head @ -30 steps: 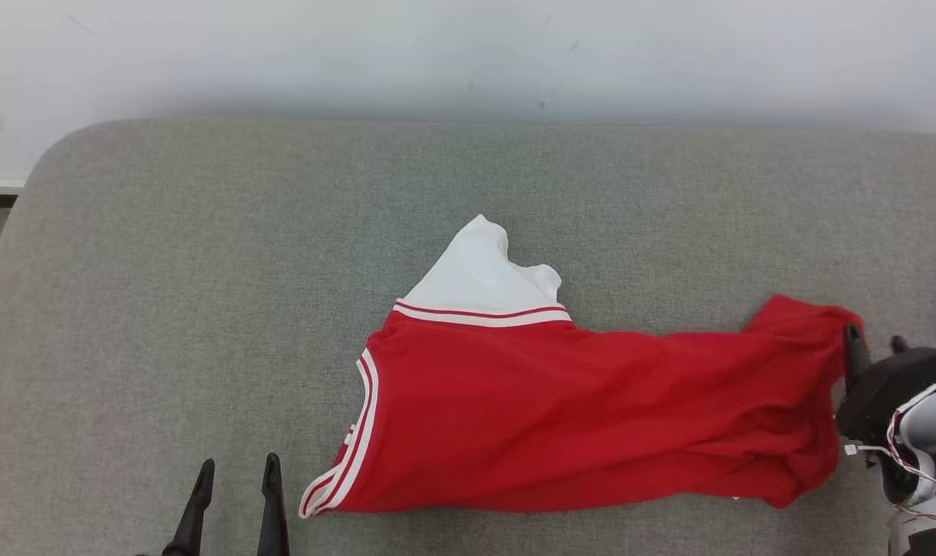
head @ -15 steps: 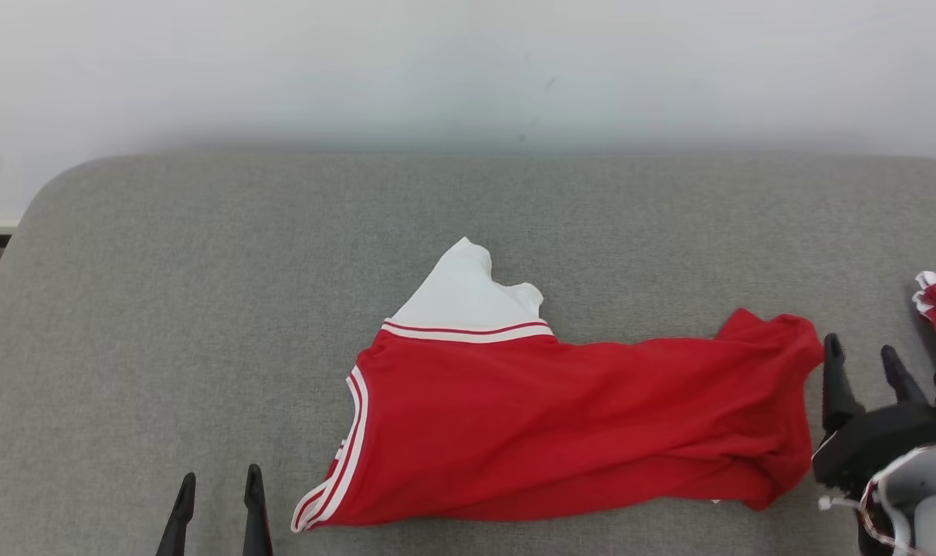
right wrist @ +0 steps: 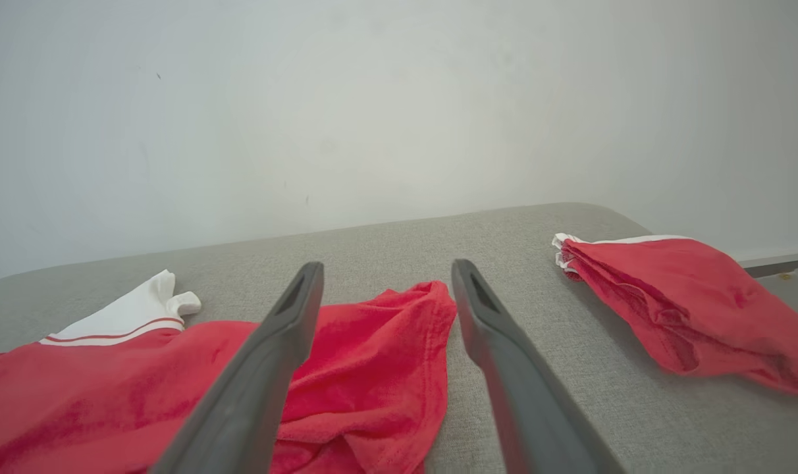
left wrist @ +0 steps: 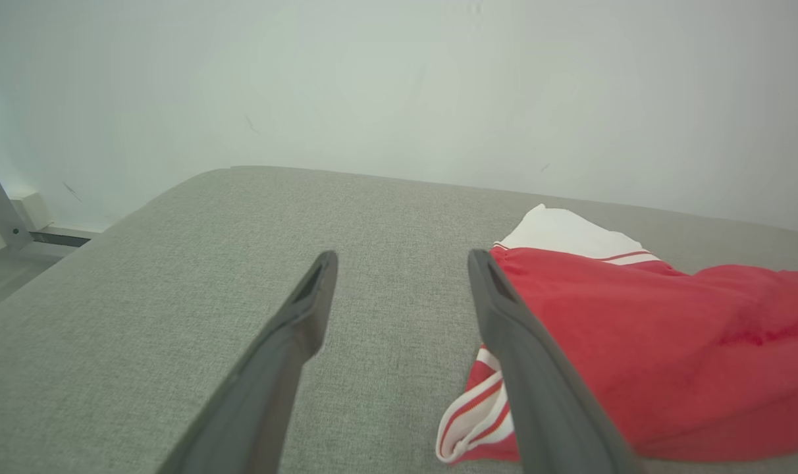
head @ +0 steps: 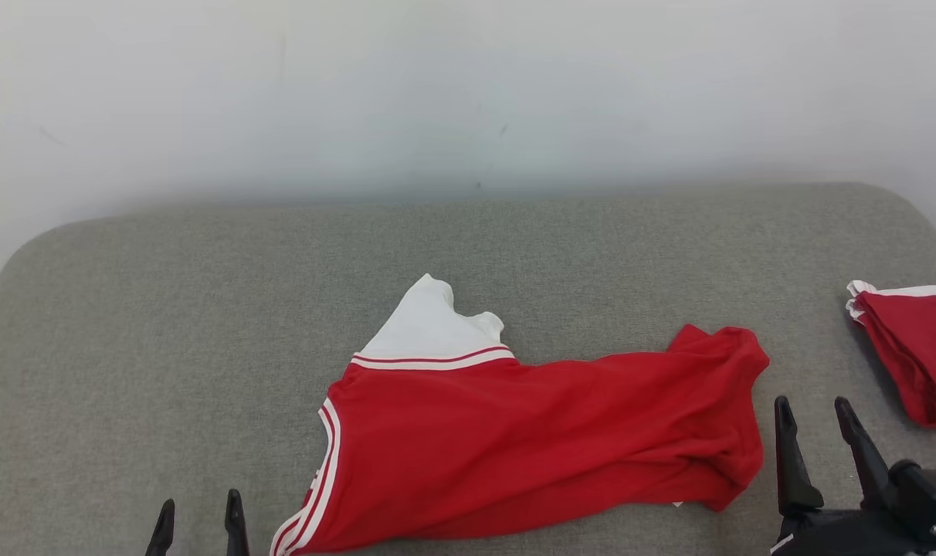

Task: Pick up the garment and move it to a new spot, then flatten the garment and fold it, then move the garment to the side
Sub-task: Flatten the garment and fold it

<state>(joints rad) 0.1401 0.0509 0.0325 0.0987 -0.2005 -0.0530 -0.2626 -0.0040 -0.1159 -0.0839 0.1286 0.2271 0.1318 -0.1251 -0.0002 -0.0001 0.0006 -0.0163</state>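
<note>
your red garment (head: pixel 530 440) lies crumpled mid grey cushion (head: pixel 205 309). right gripper (head: pixel 822 448) sits at its 3 o'clock, fingers spread wide, holding nothing. left gripper (head: pixel 199 529) (equally wide, equally empty) hovers at 8 o'clock.

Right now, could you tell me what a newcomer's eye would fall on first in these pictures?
The bright red and white garment, lying crumpled in the middle of the grey padded surface, stands out first. A second red garment sits bunched at the right edge of the head view. Both grippers are open and empty: the left gripper near the garment's lower left corner, the right gripper just off its right end.
</note>
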